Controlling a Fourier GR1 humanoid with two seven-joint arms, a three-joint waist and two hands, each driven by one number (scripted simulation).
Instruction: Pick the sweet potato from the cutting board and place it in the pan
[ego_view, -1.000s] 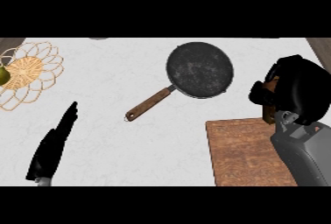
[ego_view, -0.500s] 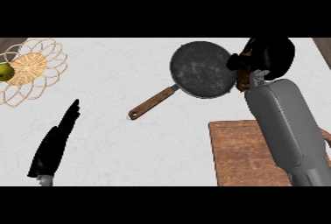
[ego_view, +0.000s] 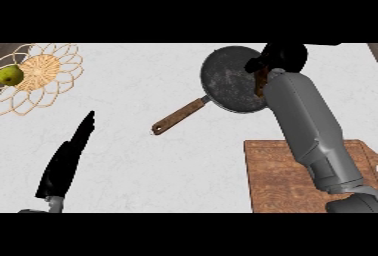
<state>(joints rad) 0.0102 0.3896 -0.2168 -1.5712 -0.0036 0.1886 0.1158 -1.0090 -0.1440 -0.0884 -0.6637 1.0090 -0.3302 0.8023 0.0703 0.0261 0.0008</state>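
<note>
Bench (ego_view: 148, 160): pale top that carries everything here, with the pan towards the far side, the board at the near right and a basket at the far left.
Right forearm (ego_view: 306, 125): grey, running from the near right corner across the board and up to the pan's right rim.
Cutting board (ego_view: 291, 190): brown wood at the near right, partly covered by the forearm. No sweet potato shows on the part in view.
Pan (ego_view: 225, 75): dark and round, lying flat, its brown handle pointing down and left towards the middle of the bench. Nothing lies inside it yet.
Wire basket (ego_view: 44, 70): far left, well apart from the work, with a green fruit (ego_view: 9, 75) at its left edge.
Left hand (ego_view: 66, 160): near left, fingers straight and pressed together, pointing away. It is resting and has no part in this.
Right hand (ego_view: 284, 56): black, curled into a bunch over the pan's right rim, fingers wrapped round the load.
Sweet potato (ego_view: 260, 82): only a brown sliver shows, peeking out under the curled right hand, right at the pan's right edge (most of it is hidden by the hand and wrist).
Step in hand: the carry looks nearly done, as the load is at the rim rather than over the pan's middle.
Next move: probably a short shift left, so the sweet potato hangs over the pan's floor. Then lower it and spread the fingers (released here, it could catch the rim and roll onto the bench).
</note>
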